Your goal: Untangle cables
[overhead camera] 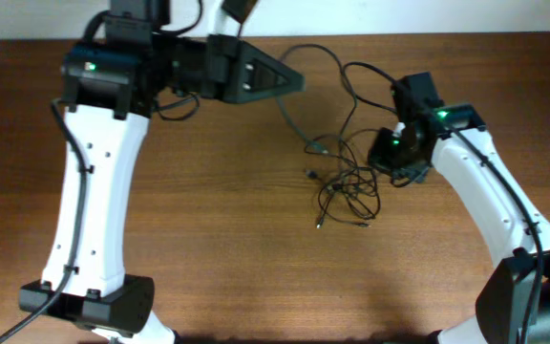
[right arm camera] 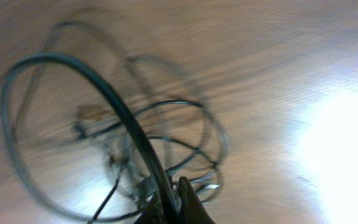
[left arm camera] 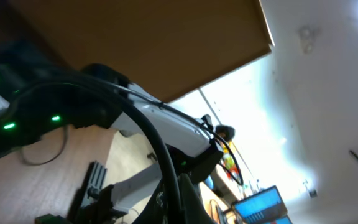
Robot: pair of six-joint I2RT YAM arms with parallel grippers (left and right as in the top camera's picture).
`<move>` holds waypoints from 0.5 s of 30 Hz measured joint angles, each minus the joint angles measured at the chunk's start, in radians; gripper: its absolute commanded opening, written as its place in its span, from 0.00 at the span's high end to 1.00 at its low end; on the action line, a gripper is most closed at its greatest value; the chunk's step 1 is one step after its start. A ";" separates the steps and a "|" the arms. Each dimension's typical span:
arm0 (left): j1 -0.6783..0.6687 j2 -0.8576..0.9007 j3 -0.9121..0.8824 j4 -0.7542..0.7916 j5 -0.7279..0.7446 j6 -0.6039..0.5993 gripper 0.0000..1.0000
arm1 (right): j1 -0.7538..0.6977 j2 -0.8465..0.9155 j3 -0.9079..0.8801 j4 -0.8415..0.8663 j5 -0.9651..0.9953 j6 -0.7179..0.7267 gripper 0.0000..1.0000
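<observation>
Right fingers pinching one cable, one tangle

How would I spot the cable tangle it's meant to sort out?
On the wooden table, look beside the white right arm's dark end. The tangle of cables lies there: thin black loops, far thinner than the arms' own wiring.

cables on table, mid-right; right claw at tangle's right edge; left claw behind-left
</observation>
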 measured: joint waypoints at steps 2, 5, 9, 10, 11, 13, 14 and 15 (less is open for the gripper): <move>0.041 0.000 0.000 -0.002 0.000 -0.011 1.00 | -0.040 0.000 0.000 -0.033 0.045 0.027 0.96; 0.117 0.000 0.000 -0.004 0.000 -0.026 1.00 | -0.079 0.000 0.000 -0.043 0.052 0.014 0.96; 0.174 0.000 0.000 -0.006 0.001 -0.058 1.00 | -0.077 0.000 0.000 -0.045 0.036 -0.020 0.95; 0.194 0.000 0.000 -0.006 0.004 -0.074 1.00 | -0.077 0.000 0.000 -0.045 0.034 -0.024 0.95; 0.223 0.000 0.000 -0.006 0.005 -0.088 1.00 | -0.077 0.000 0.000 -0.046 0.034 -0.027 0.94; 0.277 0.000 0.000 -0.019 0.006 -0.104 1.00 | -0.077 0.000 0.000 -0.045 0.034 -0.035 0.89; 0.306 0.000 0.000 -0.038 0.007 -0.113 1.00 | -0.077 0.000 0.000 -0.045 0.035 -0.039 0.85; 0.327 0.000 0.000 -0.046 0.008 -0.120 1.00 | -0.077 0.000 0.000 -0.045 0.034 -0.038 0.80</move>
